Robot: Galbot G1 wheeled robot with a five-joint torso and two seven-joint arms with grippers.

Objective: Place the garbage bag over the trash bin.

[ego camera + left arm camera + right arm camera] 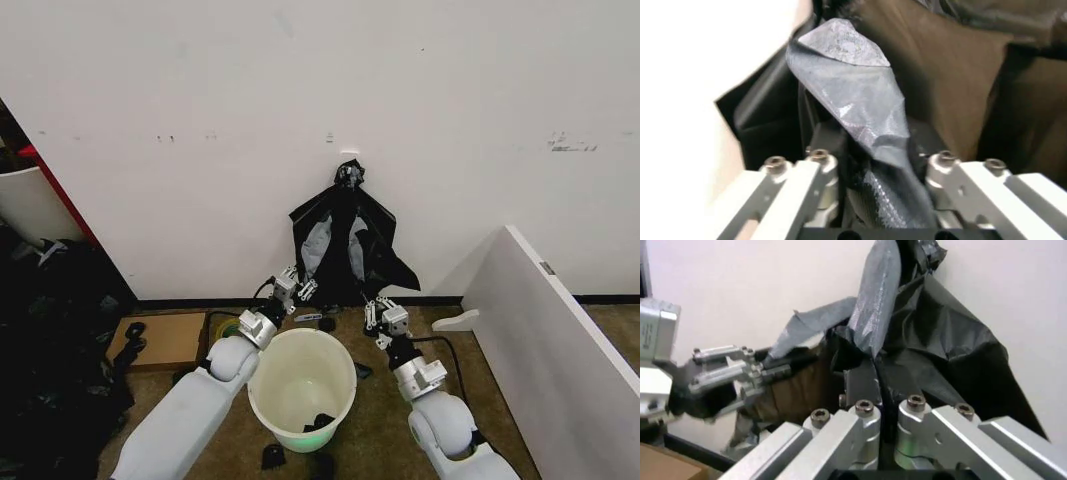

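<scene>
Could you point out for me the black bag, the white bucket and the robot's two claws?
garbage bag (pixel 347 240): head view, its hanging middle.
trash bin (pixel 278 356): head view, left rim.
left gripper (pixel 297 285): head view, between its fingertips.
right gripper (pixel 374 312): head view, between its fingertips.

There is one trash bin (pixel 301 388), cream-white, in the lower middle of the head view. One black bundle of bags (pixel 350 245) hangs on the wall at the centre. Two grippers are there: the left gripper (pixel 297 285) and the right gripper (pixel 378 312). One white board (pixel 560 345) stands at the right, and one cardboard box (pixel 165 340) lies at the lower left.
</scene>
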